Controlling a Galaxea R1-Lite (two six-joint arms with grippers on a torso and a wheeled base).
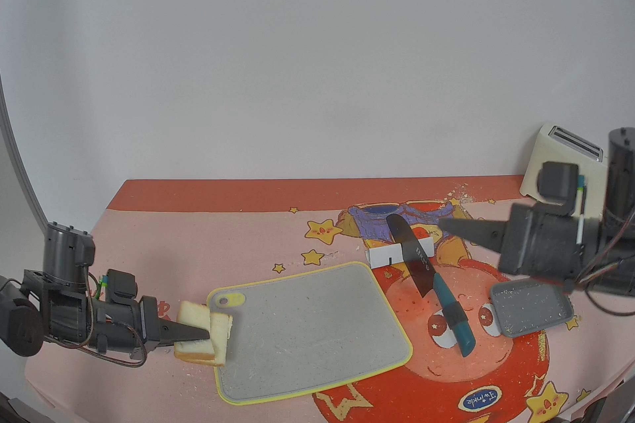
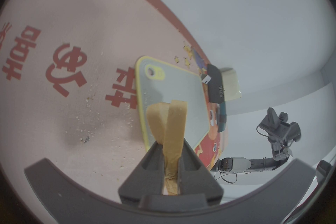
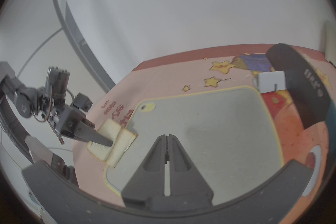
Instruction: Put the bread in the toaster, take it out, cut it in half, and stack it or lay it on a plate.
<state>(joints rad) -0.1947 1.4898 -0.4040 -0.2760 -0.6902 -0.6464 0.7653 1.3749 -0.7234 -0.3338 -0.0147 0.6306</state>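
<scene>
Pale bread (image 1: 193,314), in two pieces set face to face, sits at the lower left of the head view. It is pinched between the fingers (image 2: 147,172) of the left gripper (image 1: 202,333). One piece leans and the other stands nearly upright, just at the left rim of the cutting board (image 1: 311,328), beside its yellow corner tab. Whether the pieces touch the counter (image 1: 198,226) beneath them cannot be told. The left wrist view shows these fingers narrow, clamped on the near part of both pieces, which splay a little apart at their free ends.

At the right of the head view the right gripper (image 1: 444,224) hangs above the counter. Its fingers are pressed together with only a thin slit between them, and they hold nothing. Just below it in the frame lies a small grey plate (image 1: 529,310), speckled with crumbs. A cream toaster (image 1: 552,153) stands at the far right edge, against the wall and behind the right arm.

Right of the board, near the middle of the frame, lies a knife (image 1: 413,256) with a dark blade and a teal handle. Its blade rests across a small white holder (image 1: 385,256), and its handle points toward the lower right. The counter is pink and orange with cartoon print, and loose crumbs (image 2: 85,137) are scattered on it near the bread.
</scene>
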